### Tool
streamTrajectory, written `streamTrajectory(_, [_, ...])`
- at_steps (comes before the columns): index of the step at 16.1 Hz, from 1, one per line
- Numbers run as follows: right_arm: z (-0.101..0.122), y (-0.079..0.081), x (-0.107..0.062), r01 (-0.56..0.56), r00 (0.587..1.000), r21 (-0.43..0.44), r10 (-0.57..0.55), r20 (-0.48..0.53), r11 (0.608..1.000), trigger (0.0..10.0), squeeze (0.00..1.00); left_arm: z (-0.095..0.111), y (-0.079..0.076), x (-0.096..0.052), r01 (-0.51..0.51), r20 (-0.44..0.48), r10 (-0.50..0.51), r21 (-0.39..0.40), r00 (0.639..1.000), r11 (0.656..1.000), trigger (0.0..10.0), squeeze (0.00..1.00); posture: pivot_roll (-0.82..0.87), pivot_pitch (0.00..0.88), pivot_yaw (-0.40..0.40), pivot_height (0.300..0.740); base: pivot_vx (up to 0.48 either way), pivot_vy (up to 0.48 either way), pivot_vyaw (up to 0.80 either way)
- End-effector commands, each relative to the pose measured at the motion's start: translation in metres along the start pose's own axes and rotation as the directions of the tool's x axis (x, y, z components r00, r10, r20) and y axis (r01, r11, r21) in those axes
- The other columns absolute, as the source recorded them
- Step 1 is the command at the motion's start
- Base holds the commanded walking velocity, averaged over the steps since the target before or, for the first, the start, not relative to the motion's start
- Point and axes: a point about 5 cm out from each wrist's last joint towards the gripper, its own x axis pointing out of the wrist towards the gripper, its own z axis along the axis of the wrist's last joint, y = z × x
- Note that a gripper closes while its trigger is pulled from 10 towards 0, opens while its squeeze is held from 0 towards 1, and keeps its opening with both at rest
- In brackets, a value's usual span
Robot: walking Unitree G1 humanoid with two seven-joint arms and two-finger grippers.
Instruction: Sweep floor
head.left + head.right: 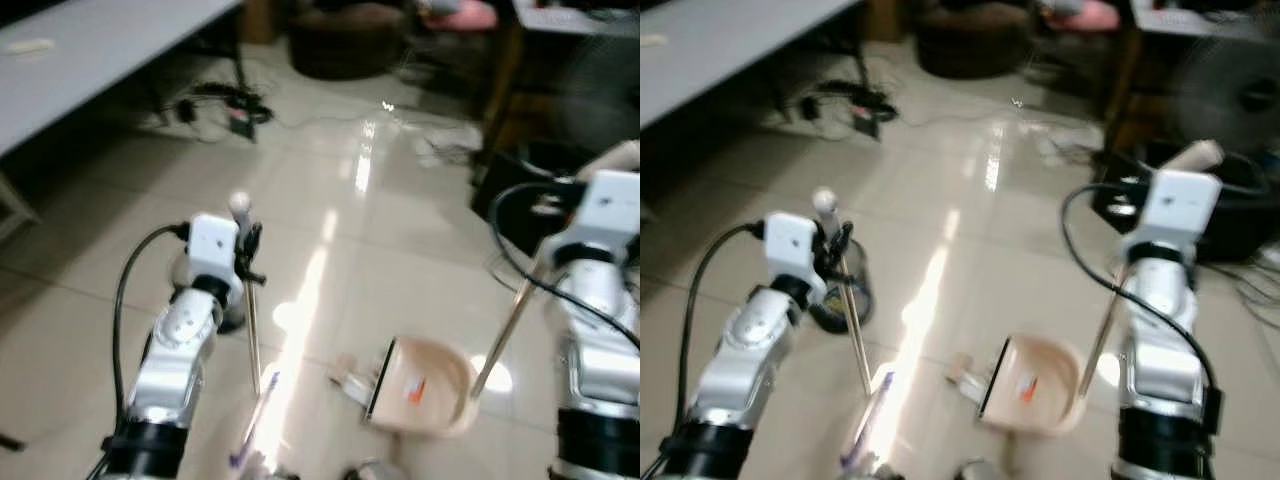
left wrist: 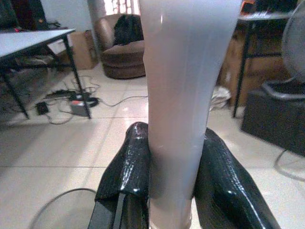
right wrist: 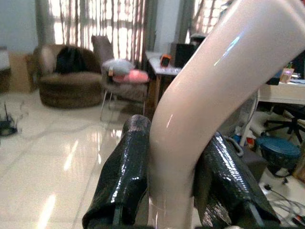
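My left gripper (image 2: 174, 138) is shut on the pale broom handle (image 2: 183, 86). In the left eye view the thin broom shaft (image 1: 252, 330) runs from that gripper (image 1: 248, 255) down to the purple-tinted broom end (image 1: 243, 452) at the bottom edge. My right gripper (image 3: 174, 136) is shut on the curved cream handle (image 3: 214, 81) of the dustpan. Its metal rod (image 1: 505, 335) slants down to the beige dustpan (image 1: 425, 388), which rests on the glossy tiled floor with its mouth facing left. A small scrap of litter (image 1: 347, 378) lies at the mouth.
A grey table (image 1: 90, 50) stands at the far left with cables and a power strip (image 1: 235, 112) under it. A brown armchair (image 2: 121, 52) is far ahead. A fan (image 1: 1240, 90) and dark boxes (image 1: 525, 195) crowd the right. A dark round object (image 1: 848, 300) sits by the left arm.
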Motion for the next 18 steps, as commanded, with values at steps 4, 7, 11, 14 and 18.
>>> streamTrajectory(4, [-0.012, 0.016, -0.012, -0.095, 0.996, 0.031, 0.095, 0.003, 0.995, 10.0, 0.0, 0.009, 0.001, 0.001, -0.002, 0.043, 0.001, 0.02, 0.999, 1.0, 10.0, 0.0, -0.03, 0.066, 0.015, 0.74, 0.0, 0.0, 0.0])
streamTrajectory(7, [-0.025, 0.021, -0.017, -0.138, 0.989, 0.057, 0.14, -0.04, 0.989, 10.0, 0.0, 0.01, -0.001, 0.0, 0.0, 0.048, -0.001, 0.022, 0.999, 1.0, 10.0, 0.0, -0.03, 0.075, -0.002, 0.74, 0.0, 0.0, -0.68])
streamTrajectory(11, [-0.035, 0.023, -0.021, -0.116, 0.989, 0.097, 0.124, -0.075, 0.988, 10.0, 0.0, 0.013, 0.001, 0.002, 0.001, 0.055, -0.004, 0.051, 0.998, 0.999, 10.0, 0.0, -0.01, 0.085, -0.001, 0.74, 0.0, 0.343, 0.0])
streamTrajectory(14, [-0.038, 0.022, -0.027, -0.103, 0.99, 0.112, 0.113, -0.081, 0.988, 10.0, 0.0, 0.015, 0.001, 0.004, 0.023, 0.057, -0.027, 0.069, 0.998, 0.997, 10.0, 0.0, 0.0, 0.09, 0.015, 0.74, 0.0, 0.364, 0.0])
streamTrajectory(18, [-0.039, 0.025, -0.028, -0.102, 0.99, 0.135, 0.114, -0.086, 0.986, 10.0, 0.0, 0.017, 0.001, 0.007, 0.041, 0.062, -0.046, 0.075, 0.997, 0.996, 10.0, 0.0, 0.0, 0.097, 0.028, 0.74, 0.0, 0.363, -0.2])
